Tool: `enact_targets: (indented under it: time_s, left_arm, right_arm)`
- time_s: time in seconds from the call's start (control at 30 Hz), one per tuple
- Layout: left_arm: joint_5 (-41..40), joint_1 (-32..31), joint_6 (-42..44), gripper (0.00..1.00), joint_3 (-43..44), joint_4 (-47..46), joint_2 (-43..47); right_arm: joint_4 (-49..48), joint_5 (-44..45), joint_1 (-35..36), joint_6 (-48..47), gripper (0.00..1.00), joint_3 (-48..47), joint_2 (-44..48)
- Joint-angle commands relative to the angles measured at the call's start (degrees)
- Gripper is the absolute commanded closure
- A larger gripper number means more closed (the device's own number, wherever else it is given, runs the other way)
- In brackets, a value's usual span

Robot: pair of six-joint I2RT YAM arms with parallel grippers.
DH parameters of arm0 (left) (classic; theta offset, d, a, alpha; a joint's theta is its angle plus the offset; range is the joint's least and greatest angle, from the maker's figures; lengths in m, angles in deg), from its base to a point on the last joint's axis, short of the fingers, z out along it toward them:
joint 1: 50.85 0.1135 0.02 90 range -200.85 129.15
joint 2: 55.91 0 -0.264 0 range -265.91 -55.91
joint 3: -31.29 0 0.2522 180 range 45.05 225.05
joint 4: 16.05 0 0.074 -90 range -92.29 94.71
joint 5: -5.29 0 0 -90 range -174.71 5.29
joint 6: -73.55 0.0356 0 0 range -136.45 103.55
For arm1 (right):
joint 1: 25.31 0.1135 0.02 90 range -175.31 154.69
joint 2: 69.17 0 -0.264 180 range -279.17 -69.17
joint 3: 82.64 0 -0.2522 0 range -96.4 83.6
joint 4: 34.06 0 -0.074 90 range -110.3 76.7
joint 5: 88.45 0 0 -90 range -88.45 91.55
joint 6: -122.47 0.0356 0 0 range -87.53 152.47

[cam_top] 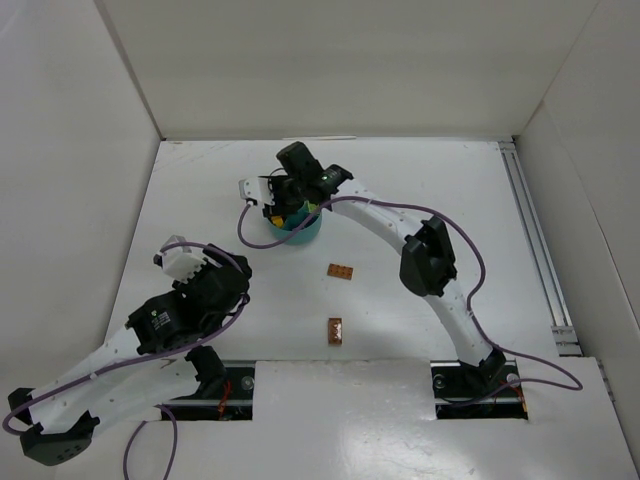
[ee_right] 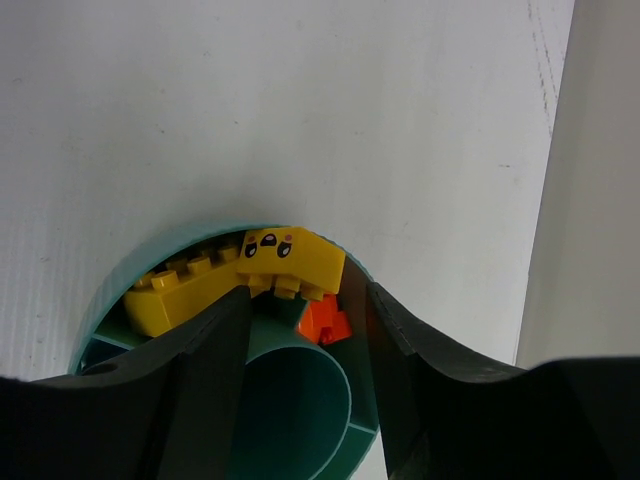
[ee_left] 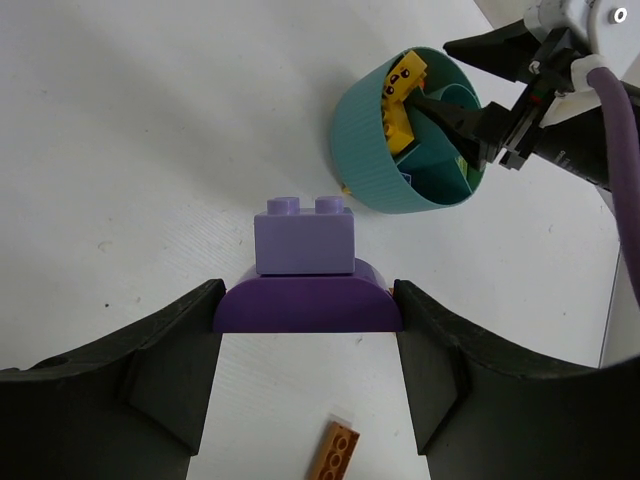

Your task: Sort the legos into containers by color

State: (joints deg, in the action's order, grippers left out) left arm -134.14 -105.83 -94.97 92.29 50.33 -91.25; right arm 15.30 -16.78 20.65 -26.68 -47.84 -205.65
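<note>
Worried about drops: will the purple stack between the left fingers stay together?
Likely stiff hard plastic. The left gripper pinches only the dark purple base; the lavender brick is unclamped, so a knock might pop it off.

Left gripper [ee_left: 308,300] clamps dark purple curved brick [ee_left: 305,312], lavender brick [ee_left: 303,243] stacked on top; teal dish [ee_left: 365,150] upper right holds yellow bricks [ee_left: 400,85]; orange-brown flat brick [ee_left: 330,452] lies near bottom edge
</note>
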Motion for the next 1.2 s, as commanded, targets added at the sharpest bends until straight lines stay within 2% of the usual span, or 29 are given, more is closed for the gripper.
enact_targets:
  time_s: [0.0, 0.13, 0.23, 0.33, 0.37, 0.4, 0.43, 0.5, 0.57, 0.6, 0.67, 0.7, 0.8, 0.93, 1.0, 1.17]
  left_arm:
    - [-2.2, 0.2, 0.3, 0.75, 0.0, 0.3, 0.5]
    - [-1.6, 0.2, 3.2, 0.75, 0.0, -2.3, 0.5]
    - [0.6, 0.2, 11.6, 0.76, 0.0, -7.5, 0.5]
    - [6.6, 0.2, 27.0, 0.78, -1.2, -18.7, 1.0]
    - [8.7, 0.2, 30.8, 0.78, -1.2, -21.9, 1.1]
    - [15.4, 0.2, 35.5, 0.78, -1.8, -30.0, 1.1]
    - [19.8, 0.2, 44.7, 0.78, -2.4, -34.2, 1.1]
    - [30.6, 0.2, 51.9, 0.78, -3.6, -42.7, -1.0]
    - [36.0, 0.2, 59.1, 0.80, -3.7, -45.9, -2.6]
    - [38.2, 0.2, 61.6, 0.80, -4.9, -49.9, -3.9]
    - [44.5, 0.2, 66.5, 0.83, -6.0, -53.5, -4.6]
    - [46.0, -0.3, 71.7, 0.83, -6.9, -55.4, -5.4]
    - [48.5, -0.3, 78.0, 0.83, -8.3, -60.0, -7.6]
    - [49.9, -0.3, 83.4, 0.86, -7.0, -60.0, -12.3]
    - [52.5, -0.8, 85.8, 0.86, -5.8, -60.0, -13.5]
    - [51.3, -1.4, 86.3, 0.86, -3.9, -58.8, -17.1]
  right_arm:
    - [-1.8, -2.9, 0.5, -0.6, 0.45, -0.1, 6.7]
    - [-4.6, -2.9, 0.5, 0.9, 0.43, 0.6, 10.1]
    - [-6.6, -2.9, 0.5, 3.5, 0.42, 1.6, 13.2]
    - [-7.1, -2.1, -0.2, 8.0, 0.42, 2.2, 15.9]
    - [-7.1, -2.1, -1.0, 13.2, 0.38, 3.3, 18.1]
    - [-6.4, -2.9, -1.7, 16.3, 0.37, 4.2, 19.4]
    - [-6.4, -4.0, -2.7, 19.6, 0.35, 5.9, 21.1]
    - [-7.6, -7.5, -6.7, 31.1, 0.35, 16.0, 28.1]
    - [-15.3, -16.5, -12.4, 43.4, 0.32, 26.4, 34.1]
    - [-19.7, -20.3, -14.0, 47.3, 0.31, 38.2, 40.6]
    - [-26.5, -26.3, -16.8, 53.1, 0.25, 47.2, 46.5]
    - [-25.9, -27.2, -18.0, 53.8, 0.23, 51.4, 51.2]
    - [-21.7, -31.5, -19.5, 55.7, 0.13, 55.0, 56.3]
    - [-19.2, -41.2, -21.5, 61.3, 0.12, 60.2, 61.4]
    - [-19.8, -42.8, -22.0, 63.4, 0.12, 61.8, 62.6]
    - [-18.0, -43.4, -19.4, 65.7, 0.12, 63.8, 63.2]
